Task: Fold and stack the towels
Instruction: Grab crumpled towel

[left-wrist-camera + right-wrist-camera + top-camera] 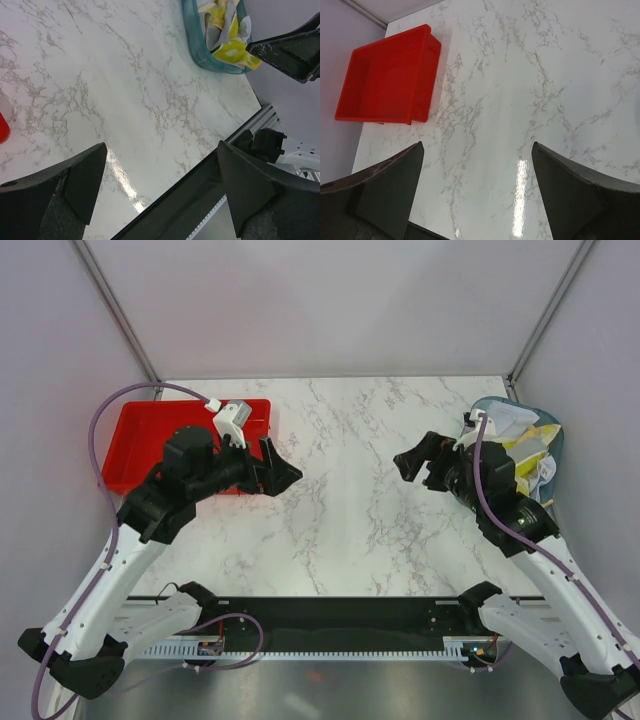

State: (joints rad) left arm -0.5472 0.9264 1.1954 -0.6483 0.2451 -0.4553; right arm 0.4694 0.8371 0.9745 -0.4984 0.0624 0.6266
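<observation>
Over on the right side of the table (350,510), the towels (528,445) sit bunched in a teal basket (196,42), a jumble of yellow, white and grey, none of them folded as far as I can see. The right gripper (412,455) hangs just beside the basket but points away from it, toward the middle of the table, its jaws spread wide with nothing between them. The left gripper (280,465) hovers at the near corner of the red tray (385,85), just as wide and just as bare. No cloth lies on the marble or in the tray, so I'd say the job is at its very start. The next move, to my eye, falls to the right arm. It should turn back to the basket, pinch a single towel without dragging its neighbours, and spread it flat on the marble.
</observation>
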